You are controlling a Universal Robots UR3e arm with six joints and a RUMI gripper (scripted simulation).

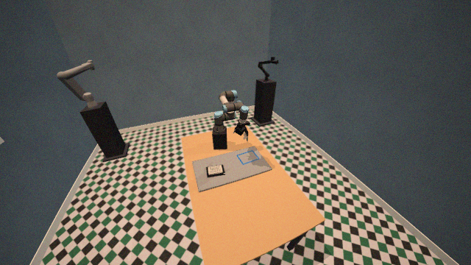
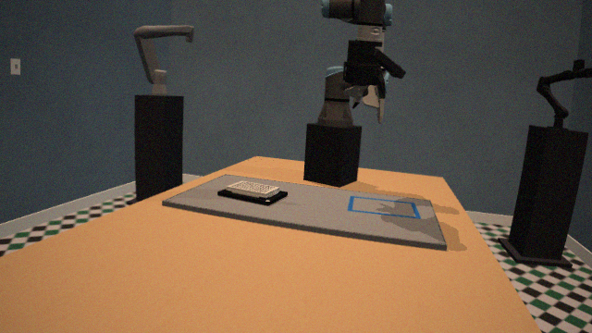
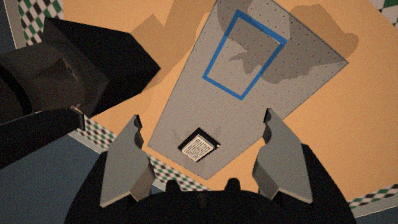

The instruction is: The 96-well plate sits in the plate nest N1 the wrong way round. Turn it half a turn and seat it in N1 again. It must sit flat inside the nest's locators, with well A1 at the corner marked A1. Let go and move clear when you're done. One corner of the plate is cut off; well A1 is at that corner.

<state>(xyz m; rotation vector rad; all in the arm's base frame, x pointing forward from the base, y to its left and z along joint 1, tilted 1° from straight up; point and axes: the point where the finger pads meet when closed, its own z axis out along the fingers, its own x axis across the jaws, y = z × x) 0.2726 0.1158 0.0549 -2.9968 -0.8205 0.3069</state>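
Observation:
The white 96-well plate (image 1: pixel 215 169) (image 2: pixel 252 188) (image 3: pixel 198 147) sits in the black plate nest N1 (image 1: pixel 215 174) (image 2: pixel 273 199) (image 3: pixel 213 142) at the left part of the grey board (image 1: pixel 235 173) (image 2: pixel 314 213) (image 3: pixel 200 100). I cannot make out the cut corner or the A1 mark. My gripper (image 1: pixel 244 135) (image 2: pixel 376 104) (image 3: pixel 201 112) is open and empty. It hangs high above the table, near the arm's base and over the board's other end, far from the plate.
A blue outlined rectangle (image 1: pixel 240 159) (image 2: pixel 383 215) (image 3: pixel 216 54) is marked on the board's right part. The arm's black pedestal (image 1: pixel 219 140) (image 2: pixel 332 153) stands behind the board on the orange table (image 1: pixel 250 217) (image 2: pixel 231 277). Two dark pillars (image 1: pixel 104 129) (image 1: pixel 264 101) with idle arms stand on the floor.

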